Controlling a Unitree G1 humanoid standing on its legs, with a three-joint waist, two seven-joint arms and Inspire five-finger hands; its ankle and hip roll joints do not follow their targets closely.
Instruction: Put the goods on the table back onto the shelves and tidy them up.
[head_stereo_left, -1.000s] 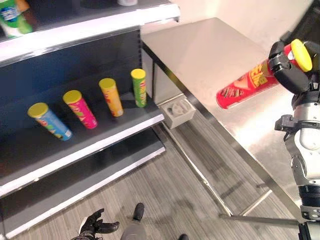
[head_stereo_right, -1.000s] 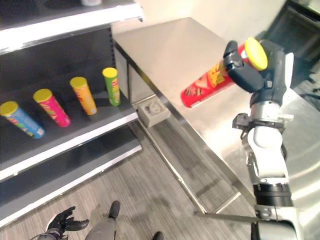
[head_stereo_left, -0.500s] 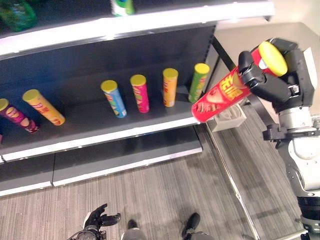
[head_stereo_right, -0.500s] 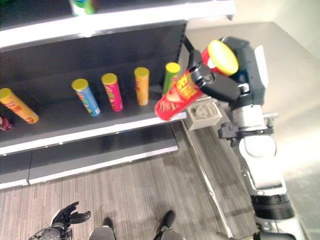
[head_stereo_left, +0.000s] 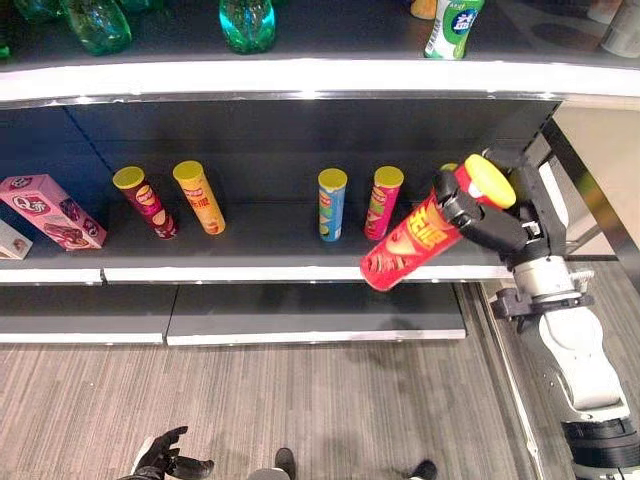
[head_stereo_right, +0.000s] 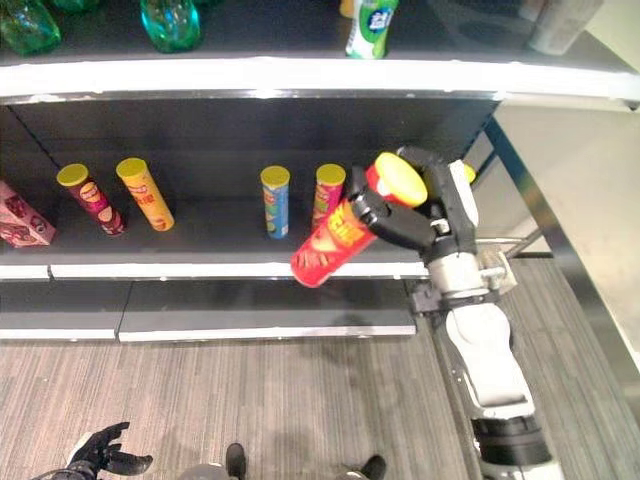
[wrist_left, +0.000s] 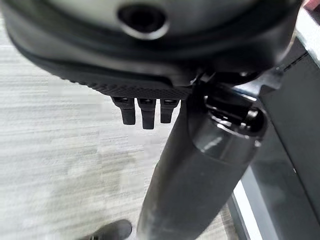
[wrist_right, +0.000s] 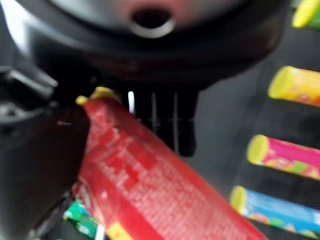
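Facing dark shelves (head_stereo_left: 250, 225) over grey striped floor (head_stereo_left: 300, 410). Hanging low by the floor: left hand (head_stereo_left: 160, 458), fingers loosely spread, holding nothing. Standing on the middle shelf left of the right hand's fingers: a pink box (head_stereo_left: 50, 208), then four cans (head_stereo_left: 332, 203). Curling tight round the tilted red can (head_stereo_left: 415, 240): right hand (head_stereo_left: 490, 220), in front of the shelf edge. Sitting above: green bottles (head_stereo_left: 247, 20).

Middle shelf (head_stereo_left: 250, 235): wide bare stretch between orange can (head_stereo_left: 198, 196) and blue can (head_stereo_left: 331, 203). Pink can (head_stereo_left: 382, 202) just beside blue. Right hand (head_stereo_left: 490, 222) tilts red can (head_stereo_left: 412, 243) across the shelf front there.
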